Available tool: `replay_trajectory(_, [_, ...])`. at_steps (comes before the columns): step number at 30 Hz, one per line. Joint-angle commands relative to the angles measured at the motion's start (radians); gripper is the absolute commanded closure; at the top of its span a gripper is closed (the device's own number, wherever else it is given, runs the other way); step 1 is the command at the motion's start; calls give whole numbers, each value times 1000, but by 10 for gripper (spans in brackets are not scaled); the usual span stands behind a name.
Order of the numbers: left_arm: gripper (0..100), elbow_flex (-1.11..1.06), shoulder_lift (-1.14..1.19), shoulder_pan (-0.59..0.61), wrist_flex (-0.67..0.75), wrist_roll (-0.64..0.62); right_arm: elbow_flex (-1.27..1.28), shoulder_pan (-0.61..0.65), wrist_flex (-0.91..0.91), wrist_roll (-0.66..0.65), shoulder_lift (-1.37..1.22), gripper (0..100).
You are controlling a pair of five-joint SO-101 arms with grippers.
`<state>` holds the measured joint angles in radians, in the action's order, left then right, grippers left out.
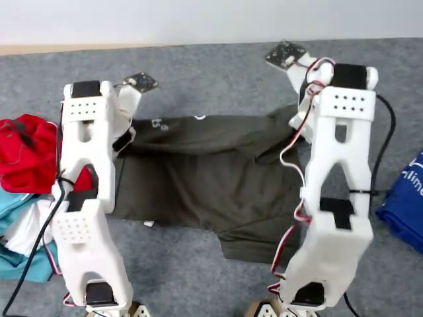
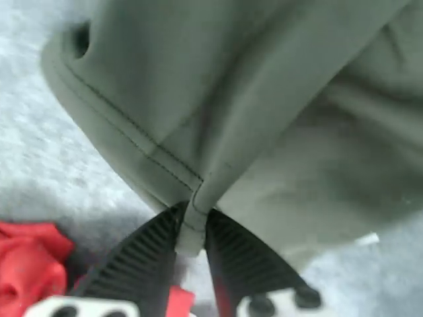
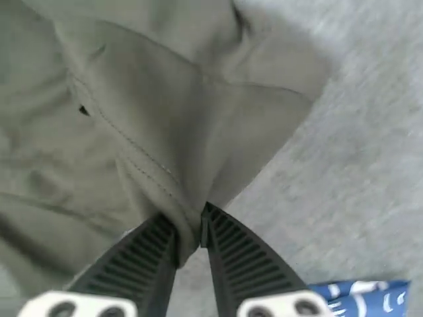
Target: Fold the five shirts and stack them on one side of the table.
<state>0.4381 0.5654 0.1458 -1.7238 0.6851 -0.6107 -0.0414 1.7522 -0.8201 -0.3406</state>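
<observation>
Left gripper (image 2: 192, 223) and right gripper (image 3: 190, 230) are each clamping the olive shirt (image 1: 211, 172) along its far edge, probably so it's folding evenly.

No wording can be read in full. The dark olive cotton shirt (image 1: 211, 172) spread across the middle of the table carries a small white printed mark (image 1: 156, 123) at its far edge towards the left, and a second white speck of print (image 1: 199, 117) just to the right of it; both are too small to make out. A small white tag (image 1: 149, 224) sticks out at the shirt's near edge on the left, with nothing legible on it. The blue fabric garment (image 1: 404, 201) at the far right bears large white lettering (image 1: 415, 177), cut off by the edge.
</observation>
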Motion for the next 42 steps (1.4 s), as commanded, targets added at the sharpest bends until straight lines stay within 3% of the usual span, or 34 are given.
replay_trajectory(1, [995,-87,-107,17,-31,31,189,33,45,18,202,987])
replay_trajectory(9, [995,-113,-117,75,-31,77,597,67,44,38,495,987])
replay_trajectory(22, [995,-234,-138,94,-31,138,1040,67,44,51,878,987])
replay_trajectory(33, [995,-312,-385,101,-31,169,1088,59,44,49,1032,987])
replay_trajectory(42, [995,-367,-381,103,-31,199,1065,-25,47,-2,1043,987])
